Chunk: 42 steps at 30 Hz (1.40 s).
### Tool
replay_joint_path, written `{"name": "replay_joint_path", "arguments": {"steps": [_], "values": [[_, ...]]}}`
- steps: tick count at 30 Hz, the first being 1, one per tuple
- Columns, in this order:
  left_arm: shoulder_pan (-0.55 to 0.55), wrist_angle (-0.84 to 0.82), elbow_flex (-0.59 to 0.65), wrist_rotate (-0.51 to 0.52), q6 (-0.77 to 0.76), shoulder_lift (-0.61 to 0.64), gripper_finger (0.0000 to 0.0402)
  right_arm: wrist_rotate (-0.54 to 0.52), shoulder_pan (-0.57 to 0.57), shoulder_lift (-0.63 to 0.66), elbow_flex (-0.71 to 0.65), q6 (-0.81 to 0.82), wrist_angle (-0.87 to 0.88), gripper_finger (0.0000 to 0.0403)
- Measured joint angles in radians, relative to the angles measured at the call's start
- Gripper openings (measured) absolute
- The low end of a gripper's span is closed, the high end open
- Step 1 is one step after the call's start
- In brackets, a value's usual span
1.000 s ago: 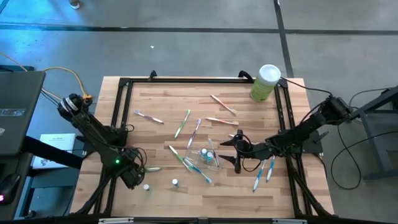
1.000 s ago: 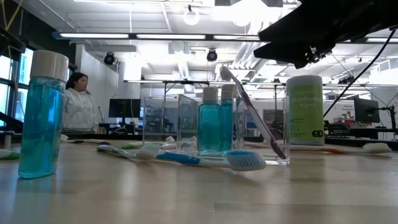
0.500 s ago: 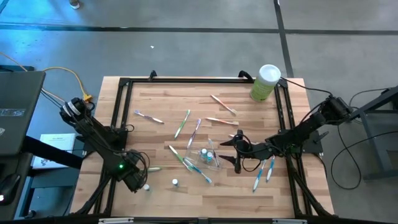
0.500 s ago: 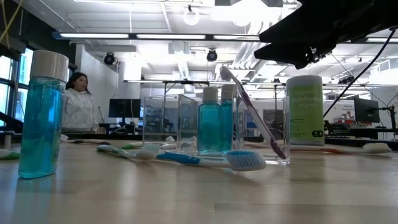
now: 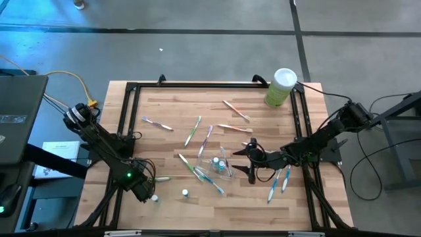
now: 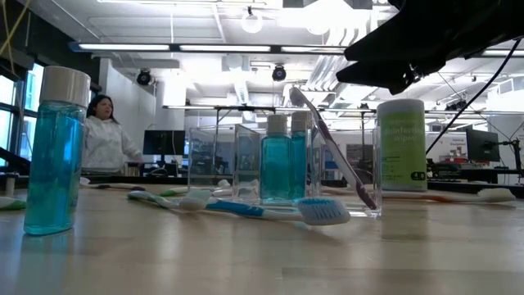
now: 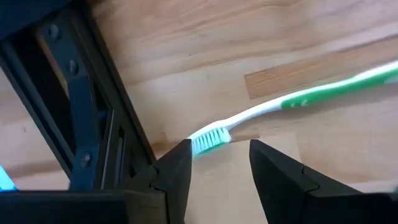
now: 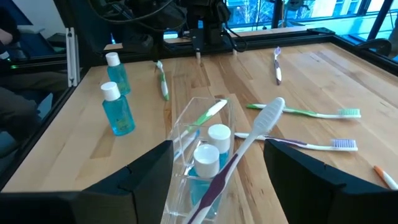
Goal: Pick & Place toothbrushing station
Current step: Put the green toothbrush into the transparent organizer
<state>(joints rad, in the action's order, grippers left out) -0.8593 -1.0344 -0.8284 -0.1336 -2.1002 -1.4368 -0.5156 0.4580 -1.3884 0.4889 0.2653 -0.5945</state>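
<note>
A clear plastic cup [image 5: 222,166] lies mid-table, with two small teal bottles [image 8: 208,155] and a leaning purple-white toothbrush [image 8: 249,140] in it. My right gripper [image 5: 243,160] is open, level, at the cup's right end; its fingers [image 8: 149,174] are above and just beyond that end without touching. A green toothbrush [image 5: 161,178] lies flat near the left frame rail. My left gripper [image 5: 143,189] points down over the toothbrush's bristle head [image 7: 211,137], open, one finger [image 7: 177,171] on either side, and I see no touch.
Several toothbrushes lie scattered: green [image 5: 192,130], purple [image 5: 206,139], tan [image 5: 235,110], blue [image 5: 210,179], and two blue [image 5: 279,183] under the right arm. Two small teal bottles [image 5: 155,197] [image 5: 185,193] stand near the front. A pale-green canister [image 5: 281,87] is far right. A black frame [image 5: 125,125] rings the table.
My left gripper has tipped slightly and come a touch lower over the green toothbrush's head, then kept still. Its fingers stay open.
</note>
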Motion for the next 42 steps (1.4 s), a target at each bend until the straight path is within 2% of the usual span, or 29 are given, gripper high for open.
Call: {"name": "replay_joint_path", "arguments": {"steps": [3, 14, 20, 26, 33, 37, 42], "values": [[0.000, 0.000, 0.000, 0.010, 0.079, 0.000, 0.0154, 0.000, 0.000, 0.000, 0.000, 0.000, 0.000, 0.0243], [0.077, 0.005, 0.023, -0.018, 0.196, 0.000, 0.0154, 0.000, 0.000, 0.000, 0.000, 0.001, 0.001, 0.0243], [0.099, 0.081, 0.071, -0.035, 0.264, 0.000, 0.0154, 0.000, 0.000, 0.000, 0.000, 0.001, 0.010, 0.0243], [0.103, 0.159, 0.114, -0.091, 0.283, 0.000, 0.0154, 0.000, 0.000, 0.000, 0.000, 0.001, 0.010, 0.0243], [0.096, 0.269, 0.156, -0.102, 0.312, 0.001, 0.0152, -0.001, 0.000, 0.000, 0.000, 0.001, 0.010, 0.0243], [0.097, 0.279, 0.179, -0.127, 0.297, -0.015, 0.0127, -0.001, 0.000, 0.000, 0.000, 0.001, 0.011, 0.0243], [0.097, 0.290, 0.185, -0.126, 0.331, -0.038, 0.0034, -0.001, 0.000, 0.000, 0.000, 0.001, 0.012, 0.0243]]}}
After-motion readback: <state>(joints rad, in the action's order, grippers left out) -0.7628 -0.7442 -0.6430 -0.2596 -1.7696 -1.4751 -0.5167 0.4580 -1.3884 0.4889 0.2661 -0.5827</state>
